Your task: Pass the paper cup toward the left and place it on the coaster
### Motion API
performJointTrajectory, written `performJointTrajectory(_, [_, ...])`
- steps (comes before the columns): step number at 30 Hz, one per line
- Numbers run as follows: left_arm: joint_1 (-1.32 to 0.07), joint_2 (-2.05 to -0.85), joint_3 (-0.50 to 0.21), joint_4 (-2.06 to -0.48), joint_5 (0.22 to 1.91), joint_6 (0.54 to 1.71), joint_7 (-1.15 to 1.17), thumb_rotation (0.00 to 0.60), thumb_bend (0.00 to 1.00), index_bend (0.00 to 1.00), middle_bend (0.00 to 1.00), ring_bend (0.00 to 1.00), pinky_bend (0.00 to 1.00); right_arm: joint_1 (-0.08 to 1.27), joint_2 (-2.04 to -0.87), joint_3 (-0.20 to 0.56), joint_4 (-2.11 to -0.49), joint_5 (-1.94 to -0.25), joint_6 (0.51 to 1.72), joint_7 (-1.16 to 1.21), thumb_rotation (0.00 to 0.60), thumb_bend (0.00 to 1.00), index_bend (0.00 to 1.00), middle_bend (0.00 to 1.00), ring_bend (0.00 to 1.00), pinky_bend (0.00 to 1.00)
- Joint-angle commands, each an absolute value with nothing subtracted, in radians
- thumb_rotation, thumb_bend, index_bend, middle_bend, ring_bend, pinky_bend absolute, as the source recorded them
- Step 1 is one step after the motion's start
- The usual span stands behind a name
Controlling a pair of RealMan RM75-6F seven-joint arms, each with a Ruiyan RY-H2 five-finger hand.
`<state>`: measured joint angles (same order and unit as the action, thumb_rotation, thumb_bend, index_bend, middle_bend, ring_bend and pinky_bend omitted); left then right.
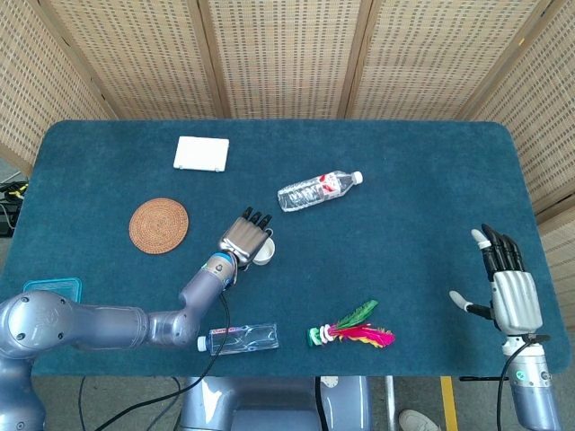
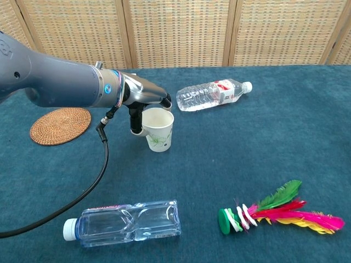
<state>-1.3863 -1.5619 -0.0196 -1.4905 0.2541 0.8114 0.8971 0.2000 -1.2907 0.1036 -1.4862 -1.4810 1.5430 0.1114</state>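
The white paper cup (image 2: pixel 159 132) with a green print stands upright on the blue table cloth; in the head view only part of the cup (image 1: pixel 264 255) shows past the hand. My left hand (image 2: pixel 147 102) wraps it from the left. Its thumb lies against the cup's left wall and its fingers curl behind the far rim. Seen from the head, the left hand (image 1: pixel 248 235) covers most of the cup. The round woven coaster (image 1: pixel 159 225) lies bare to the left, also in the chest view as the coaster (image 2: pixel 60 125). My right hand (image 1: pixel 507 289) hangs open at the table's right edge.
A full water bottle (image 2: pixel 214 94) lies behind the cup. A flat empty bottle (image 2: pixel 129 222) and a feather shuttlecock (image 2: pixel 279 211) lie near the front edge. A white box (image 1: pixel 201 153) sits at the back left, a blue container (image 1: pixel 51 290) at the far left.
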Motion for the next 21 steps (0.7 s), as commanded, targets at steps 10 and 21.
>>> performJointTrajectory(10, [-1.357,-1.540,-0.002,-1.511,0.289,0.834,0.859,0.600,0.41,0.27,0.00,0.00,0.00,0.193,-1.289,0.108,-1.495,-1.497,1.543,0.112,0.600,0.08,0.00,0.00,0.00,0.00])
performJointTrajectory(21, [-1.284,-1.384,0.011,-1.586,0.366,0.875,0.778,0.600,0.41,0.27,0.00,0.00,0.00,0.191,-1.294,0.112,-1.503,-1.500,1.533,0.079,0.600,0.08,0.00,0.00,0.00,0.00])
